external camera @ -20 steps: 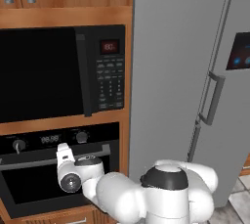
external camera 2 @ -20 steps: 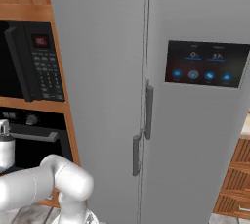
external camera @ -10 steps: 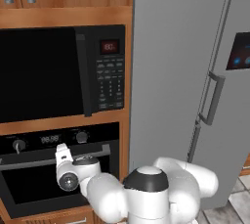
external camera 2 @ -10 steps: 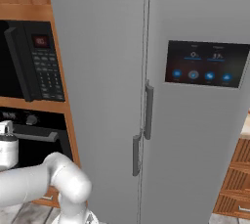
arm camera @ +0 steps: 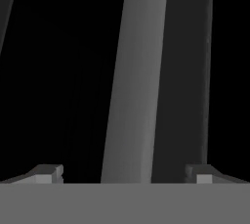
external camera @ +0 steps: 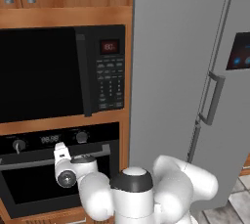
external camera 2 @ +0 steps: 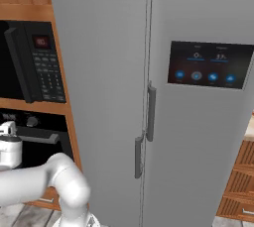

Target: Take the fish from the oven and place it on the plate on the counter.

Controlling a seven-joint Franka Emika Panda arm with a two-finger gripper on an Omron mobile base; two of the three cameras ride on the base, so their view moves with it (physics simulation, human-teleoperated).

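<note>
The black oven (external camera: 29, 189) sits under the microwave with its door shut, so the fish is hidden behind it. My gripper (external camera: 60, 155) is at the oven's silver bar handle (external camera: 19, 163), near the handle's middle. In the hand view the handle (arm camera: 132, 96) runs up between my two fingertips, and the gripper (arm camera: 124, 175) is open around it without clamping it. From the right base view the gripper (external camera 2: 7, 131) is at the far left edge, against the oven (external camera 2: 34, 146). The plate and the counter are out of view.
A black microwave (external camera: 53, 71) with a keypad is built in above the oven. A tall grey fridge (external camera: 185, 71) with two long handles and a dark touch panel (external camera 2: 207, 64) stands right of them. Wooden drawers (external camera 2: 238, 186) show at the lower right.
The arm's elbow and upper links have swung left, and the hand has edged slightly left along the oven handle. The jaws stay open.
</note>
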